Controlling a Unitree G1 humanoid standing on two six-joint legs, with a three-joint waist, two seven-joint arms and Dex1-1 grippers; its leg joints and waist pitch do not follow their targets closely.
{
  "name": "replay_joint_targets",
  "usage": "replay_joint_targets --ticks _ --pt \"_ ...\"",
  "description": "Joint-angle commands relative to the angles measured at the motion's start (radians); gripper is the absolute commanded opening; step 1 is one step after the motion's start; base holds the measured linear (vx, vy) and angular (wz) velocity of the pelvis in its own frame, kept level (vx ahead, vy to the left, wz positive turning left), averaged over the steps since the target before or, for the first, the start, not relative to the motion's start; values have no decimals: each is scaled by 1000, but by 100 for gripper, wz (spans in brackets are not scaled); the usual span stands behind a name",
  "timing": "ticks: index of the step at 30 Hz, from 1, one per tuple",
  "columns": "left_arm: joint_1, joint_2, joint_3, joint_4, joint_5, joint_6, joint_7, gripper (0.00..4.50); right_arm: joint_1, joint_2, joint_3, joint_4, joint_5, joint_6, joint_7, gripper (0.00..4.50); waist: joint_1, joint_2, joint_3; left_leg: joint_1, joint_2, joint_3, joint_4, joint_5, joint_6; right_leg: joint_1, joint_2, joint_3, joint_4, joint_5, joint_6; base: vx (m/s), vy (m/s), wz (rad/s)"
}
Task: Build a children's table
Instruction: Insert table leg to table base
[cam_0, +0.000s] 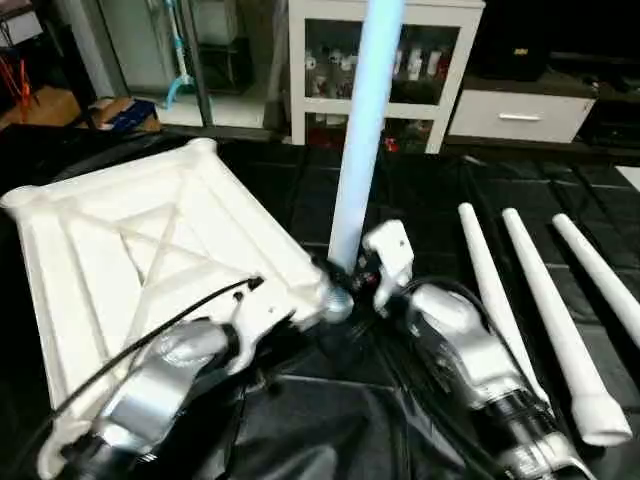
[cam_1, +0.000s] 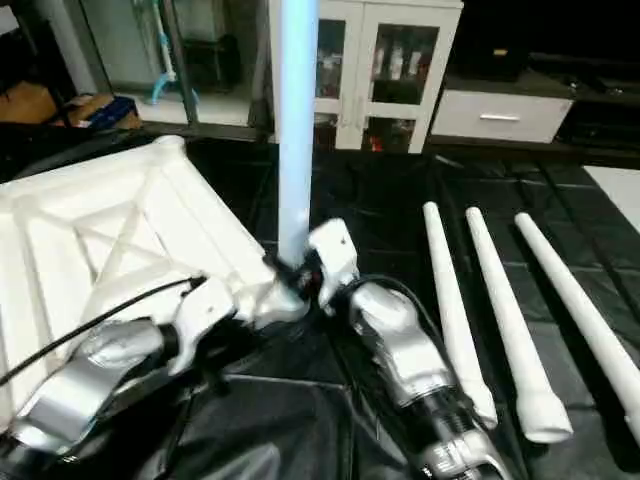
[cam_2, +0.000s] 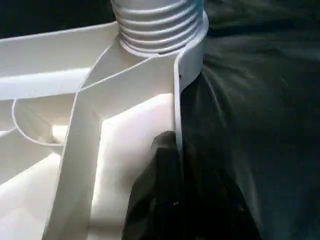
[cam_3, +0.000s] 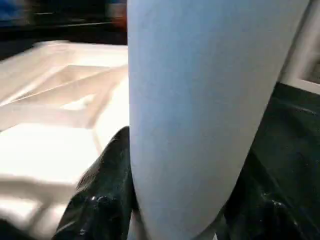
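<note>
Black sheet (cam_0: 300, 420) on the floor, cabinet (cam_0: 385, 70) behind.

Head view: we have the top (cam_0: 150, 240) upside down at our left, one leg (cam_0: 362, 130) upright in its near corner socket, three spare legs (cam_0: 535, 310) lying at our right. Right gripper (cam_0: 362, 275) is clamped round the upright leg's base; left gripper (cam_0: 300, 310) pinches the top's rim beside the socket.

Left wrist: finger (cam_2: 165, 200) on the rim, threads still exposed.

Right wrist: fingers (cam_3: 102, 200) flank the leg.

Likely light, stiff, slick plastic; grip low, near the threads.

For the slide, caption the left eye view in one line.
Right gripper holds an upright leg at the tabletop's corner socket.
</note>
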Motion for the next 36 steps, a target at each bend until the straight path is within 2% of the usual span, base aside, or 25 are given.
replay_joint_targets --ticks 1,2,3,4,5,6,7,8,10,11,13,14,16,18,24,25,26,28,32,34,36 --pt "-24 -18 76 -4 5 2 91 0 39 -48 -79 212 -91 72 -180 186 -5 2 -19 15 77 -58 -105 -560 -73 -11 -88 47 -102 -514 -119 0 0 0" --pt "-27 -22 76 -2 7 4 96 0 37 -46 -80 216 -92 71 -187 186 -3 2 -22 14 78 -59 -105 -556 -71 -7 -89 47 -102 -496 -118 0 0 0" --pt "-37 -36 77 7 15 11 116 0 26 -40 -83 235 -99 63 -219 186 -3 3 -21 7 82 -59 -110 -542 -70 -3 -89 48 -99 -448 -123 0 0 0" --pt "-62 -71 79 34 35 28 165 0 -1 -30 -85 276 -112 52 -292 186 -4 -2 -23 6 81 -57 -111 -530 -71 -2 -86 47 -95 -408 -129 0 0 0" --pt "-74 -87 79 48 41 36 189 0 -15 -23 -89 298 -113 45 -319 186 -3 -2 -24 10 80 -54 -110 -525 -70 -5 -85 48 -95 -395 -133 0 0 0" --pt "-86 -107 81 61 45 44 215 0 -30 -14 -94 320 -109 43 -341 186 -1 -6 -26 14 78 -49 -106 -510 -65 -6 -86 50 -95 -373 -143 0 0 0" --pt "-91 -116 82 67 45 50 226 0 -38 -9 -97 333 -108 38 -352 186 0 -4 -27 12 79 -50 -106 -497 -63 -3 -88 50 -93 -357 -149 0 0 0" --pt "-95 -122 82 70 46 53 234 0 -43 -6 -99 340 -108 35 -359 186 1 -6 -26 7 79 -47 -106 -474 -55 1 -89 51 -93 -341 -151 0 0 0" --pt "-103 -131 75 80 50 61 241 0 -66 15 -112 372 -87 6 -350 186 4 -6 -27 8 80 -46 -104 -464 -49 0 -91 52 -93 -335 -154 0 0 0" --pt "-104 -127 62 79 50 65 222 0 -80 28 -113 388 -80 -18 -336 186 3 -9 -32 -2 83 -47 -105 -422 -44 10 -91 50 -85 -284 -161 0 0 0" --pt "-104 -120 53 77 50 67 213 0 -84 34 -115 390 -72 -23 -321 186 6 -8 -34 -2 85 -45 -105 -391 -38 11 -89 50 -83 -246 -167 0 0 0" --pt "-99 -111 48 70 49 70 206 0 -84 36 -113 387 -71 -27 -315 186 6 -7 -32 2 84 -41 -103 -397 -37 6 -87 50 -84 -248 -171 0 0 0" --pt "-96 -100 41 66 50 76 195 0 -93 40 -112 398 -62 -39 -308 186 5 -12 -33 -1 83 -42 -103 -415 -37 6 -89 49 -87 -300 -165 0 0 0" --pt "-93 -94 37 64 48 80 190 0 -98 42 -113 407 -57 -46 -305 186 4 -11 -32 -3 82 -43 -102 -419 -38 6 -90 49 -90 -327 -159 0 0 0" --pt "-74 -73 28 50 26 85 165 0 -122 46 -129 429 -43 -96 -258 186 1 -9 -31 -2 84 -46 -105 -450 -50 1 -88 48 -92 -356 -149 0 0 0" --pt "-72 -69 27 46 19 84 154 0 -123 46 -129 420 -39 -99 -245 186 1 -10 -32 -1 85 -46 -105 -447 -50 1 -88 48 -91 -351 -149 0 0 0" --pt "-70 -68 27 43 15 85 148 0 -124 46 -129 416 -37 -102 -239 186 0 -9 -36 -6 85 -45 -105 -410 -47 5 -86 48 -86 -293 -159 0 0 0" --pt "-67 -61 21 39 10 85 132 0 -129 46 -127 417 -32 -108 -217 186 0 -9 -37 -8 85 -41 -104 -378 -41 8 -85 48 -81 -237 -176 0 0 0" --pt "-66 -56 20 36 6 87 124 0 -131 44 -118 408 -30 -116 -186 186 1 -9 -35 -9 85 -40 -103 -368 -32 11 -88 48 -81 -246 -187 0 0 0" --pt "-68 -51 20 37 0 87 120 0 -140 46 -119 406 -18 -126 -142 241 1 -9 -36 -7 85 -39 -101 -372 -30 10 -88 48 -83 -259 -186 0 0 0" --pt "-68 -49 19 36 0 87 119 0 -141 46 -120 403 -16 -127 -136 255 1 -9 -37 -7 87 -39 -102 -365 -30 11 -88 48 -82 -251 -190 0 0 0"
